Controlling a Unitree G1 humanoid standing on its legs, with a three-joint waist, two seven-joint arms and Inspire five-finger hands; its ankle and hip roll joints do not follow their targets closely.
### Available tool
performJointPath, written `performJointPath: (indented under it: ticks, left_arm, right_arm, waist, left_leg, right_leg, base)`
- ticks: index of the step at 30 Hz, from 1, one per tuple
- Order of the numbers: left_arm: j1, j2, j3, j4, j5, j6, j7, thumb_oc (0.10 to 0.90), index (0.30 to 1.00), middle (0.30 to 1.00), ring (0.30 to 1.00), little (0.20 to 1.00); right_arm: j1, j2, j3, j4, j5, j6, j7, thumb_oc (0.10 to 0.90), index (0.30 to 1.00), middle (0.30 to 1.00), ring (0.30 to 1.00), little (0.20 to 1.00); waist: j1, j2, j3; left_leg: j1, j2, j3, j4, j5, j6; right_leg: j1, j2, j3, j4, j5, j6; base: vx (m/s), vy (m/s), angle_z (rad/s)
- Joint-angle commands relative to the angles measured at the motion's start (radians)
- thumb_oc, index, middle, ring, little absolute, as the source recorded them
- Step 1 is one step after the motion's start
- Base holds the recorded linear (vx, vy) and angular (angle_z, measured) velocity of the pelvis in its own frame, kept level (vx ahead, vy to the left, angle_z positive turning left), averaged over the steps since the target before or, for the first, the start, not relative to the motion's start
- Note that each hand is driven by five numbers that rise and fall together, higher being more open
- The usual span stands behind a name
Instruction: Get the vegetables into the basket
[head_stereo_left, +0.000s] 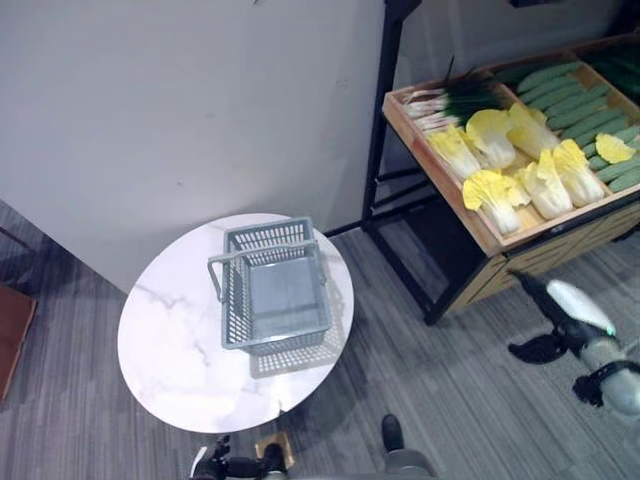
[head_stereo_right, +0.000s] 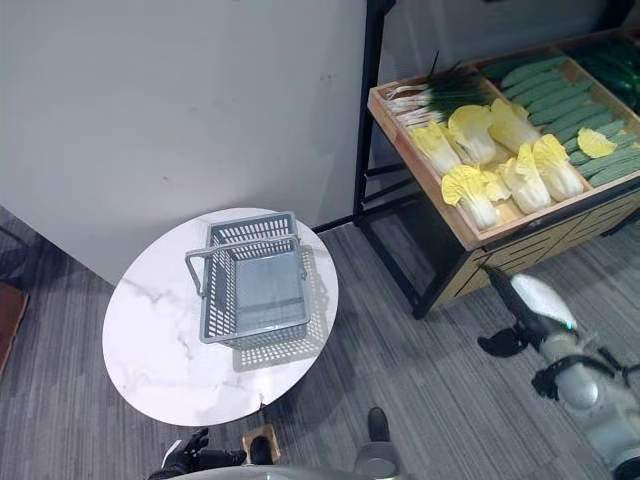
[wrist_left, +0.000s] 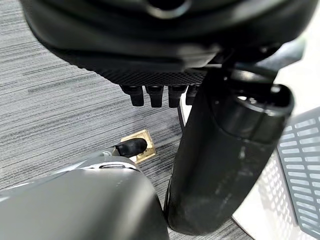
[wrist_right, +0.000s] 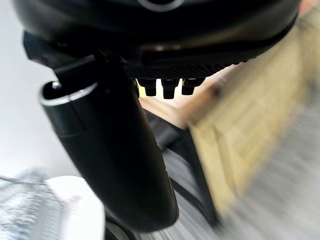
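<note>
The grey basket (head_stereo_left: 275, 288) stands upright and empty on the round marble table (head_stereo_left: 170, 350), its handle standing up across the mouth. The vegetables remain on the sloped wooden shelf (head_stereo_left: 440, 160) to the right: yellow-leaved cabbages (head_stereo_left: 520, 165) in the left bay, cucumbers (head_stereo_left: 580, 100) beyond them and spring onions (head_stereo_left: 455, 100) at the far corner, all tilted toward the aisle for easy reach. The right hand (head_stereo_left: 555, 320) hangs below the shelf's front edge, apart from the produce, fingers straight and holding nothing; the placement suggests an approach to the cabbages. The left hand (head_stereo_right: 185, 455) sits low at the near edge, beside the table, fingers extended in its wrist view and likewise empty. No item is yet transferred.
</note>
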Motion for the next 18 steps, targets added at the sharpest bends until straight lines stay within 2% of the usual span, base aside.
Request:
performJointPath:
  ticks: [1,3,6,7,9,11,13,15,18]
  left_arm:
    - [-0.014,0.059,-0.015,0.063,0.067,0.01,-0.014,0.9,1.0,1.0,1.0,1.0]
    - [-0.014,0.061,-0.023,0.065,0.069,0.012,-0.015,0.9,1.0,1.0,1.0,1.0]
    - [-0.019,0.067,-0.032,0.071,0.068,0.018,-0.008,0.9,1.0,1.0,1.0,1.0]
    - [-0.02,0.067,-0.042,0.07,0.065,0.019,-0.005,0.9,1.0,1.0,1.0,1.0]
    - [-0.021,0.067,-0.041,0.069,0.064,0.021,-0.003,0.9,1.0,1.0,1.0,1.0]
    - [-0.028,0.073,-0.062,0.071,0.054,0.025,0.007,0.9,1.0,1.0,1.0,1.0]
    - [-0.029,0.07,-0.08,0.065,0.042,0.025,0.017,0.9,1.0,1.0,1.0,1.0]
    - [-0.039,0.074,-0.083,0.071,0.012,0.026,0.035,0.9,1.0,1.0,1.0,1.0]
    - [-0.04,0.074,-0.087,0.065,0.004,0.023,0.04,0.9,1.0,1.0,1.0,1.0]
  right_arm:
    - [-0.24,-0.015,0.039,-0.126,0.036,-0.107,0.0,0.9,1.0,1.0,1.0,1.0]
    - [-0.289,-0.011,0.07,-0.178,0.055,-0.113,0.008,0.9,1.0,1.0,1.0,1.0]
    - [-0.442,0.032,0.189,-0.218,0.127,-0.108,0.034,0.9,1.0,1.0,1.0,1.0]
    - [-0.525,0.065,0.257,-0.229,0.156,-0.104,0.046,0.9,1.0,1.0,1.0,1.0]
    - [-0.584,0.079,0.308,-0.196,0.164,-0.098,0.047,0.9,1.0,1.0,1.0,1.0]
    - [-0.764,0.159,0.448,-0.126,0.225,-0.069,0.058,0.9,1.0,1.0,1.0,1.0]
    - [-0.83,0.218,0.491,-0.067,0.265,-0.055,0.047,0.9,1.0,1.0,1.0,1.0]
    - [-0.911,0.315,0.541,0.04,0.309,-0.036,0.025,0.9,1.0,1.0,1.0,1.0]
    - [-0.938,0.34,0.558,0.076,0.314,-0.031,0.017,0.9,1.0,1.0,1.0,1.0]
  waist:
    - [0.043,-0.068,0.008]
    - [0.055,-0.069,0.005]
    - [0.081,-0.073,0.005]
    - [0.096,-0.075,0.006]
    - [0.097,-0.076,0.008]
    - [0.124,-0.082,0.017]
    - [0.138,-0.084,0.025]
    - [0.161,-0.088,0.044]
    - [0.166,-0.088,0.05]
  left_leg:
    - [0.016,0.004,-0.057,0.006,-0.008,-0.009]
    - [0.014,0.002,-0.06,0.006,-0.007,-0.009]
    - [0.008,-0.001,-0.068,0.006,-0.006,-0.01]
    - [0.005,-0.001,-0.07,0.006,-0.004,-0.01]
    - [0.003,-0.002,-0.074,0.006,-0.004,-0.01]
    - [-0.011,-0.006,-0.087,0.006,0.003,-0.011]
    - [-0.019,-0.01,-0.093,0.006,0.006,-0.009]
    - [-0.037,-0.014,-0.106,0.006,0.014,-0.009]
    - [-0.046,-0.016,-0.113,0.006,0.017,-0.008]
  right_leg:
    - [0.022,-0.047,-0.003,0.004,0.011,0.063]
    - [0.023,-0.049,-0.006,0.004,0.011,0.063]
    - [0.028,-0.055,-0.019,0.004,0.01,0.063]
    - [0.03,-0.057,-0.023,0.004,0.01,0.063]
    - [0.031,-0.058,-0.027,0.004,0.009,0.063]
    - [0.032,-0.063,-0.04,0.004,0.008,0.062]
    - [0.031,-0.065,-0.043,0.004,0.009,0.061]
    - [0.027,-0.069,-0.051,0.004,0.011,0.06]
    - [0.024,-0.07,-0.054,0.004,0.013,0.059]
  base:
    - [-0.01,0.019,0.06]
    - [0.0,0.017,0.05]
    - [0.0,0.014,0.09]
    - [-0.01,0.008,0.19]
    - [-0.01,0.005,0.2]
    - [-0.04,0.011,0.22]
    - [-0.04,0.017,0.2]
    - [-0.05,0.013,0.21]
    - [-0.04,0.004,0.15]
